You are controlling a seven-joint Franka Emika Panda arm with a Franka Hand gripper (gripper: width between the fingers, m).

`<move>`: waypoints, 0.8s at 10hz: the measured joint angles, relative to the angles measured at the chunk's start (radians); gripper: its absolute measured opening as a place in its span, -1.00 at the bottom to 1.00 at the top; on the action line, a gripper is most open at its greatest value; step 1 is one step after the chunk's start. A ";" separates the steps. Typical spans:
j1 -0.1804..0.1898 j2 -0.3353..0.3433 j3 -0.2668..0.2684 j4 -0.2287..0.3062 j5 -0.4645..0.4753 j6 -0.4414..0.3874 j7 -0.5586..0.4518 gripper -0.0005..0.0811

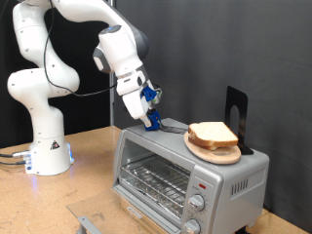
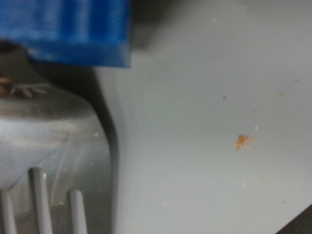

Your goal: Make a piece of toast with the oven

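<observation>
The silver-grey oven (image 1: 230,181) stands at the exterior view's lower right, its wire rack (image 1: 154,179) showing at the front. My gripper (image 1: 153,120) with blue fingers is down on the oven's top, at the front edge near its left corner. In the wrist view a blue finger (image 2: 68,34) sits over the grey oven top (image 2: 214,127), with a slotted metal spatula beside it. Bread slices (image 1: 213,134) lie stacked on a round wooden board (image 1: 211,151) on the oven's top. No separate piece of toast shows; nothing is seen between my fingers.
A black stand (image 1: 237,111) rises behind the bread at the oven's back right. Two knobs (image 1: 198,203) and a red light (image 1: 202,183) sit on the oven's front right. The arm's white base (image 1: 47,148) stands on the wooden table at the left.
</observation>
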 joint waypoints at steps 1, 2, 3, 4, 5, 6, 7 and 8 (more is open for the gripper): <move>-0.001 0.000 0.000 0.001 -0.014 -0.013 0.011 0.99; -0.001 0.000 0.000 0.001 -0.017 -0.015 0.014 0.99; -0.001 0.000 0.000 0.001 -0.018 -0.015 0.014 0.99; -0.003 0.000 0.000 0.001 -0.019 -0.015 0.015 0.99; -0.005 0.001 0.000 0.001 -0.019 -0.015 0.015 0.99; -0.006 0.001 0.000 0.001 -0.019 -0.015 0.016 0.99; -0.007 0.001 0.000 0.001 -0.019 -0.015 0.017 0.99; -0.009 0.001 0.000 0.001 -0.019 -0.014 0.017 0.99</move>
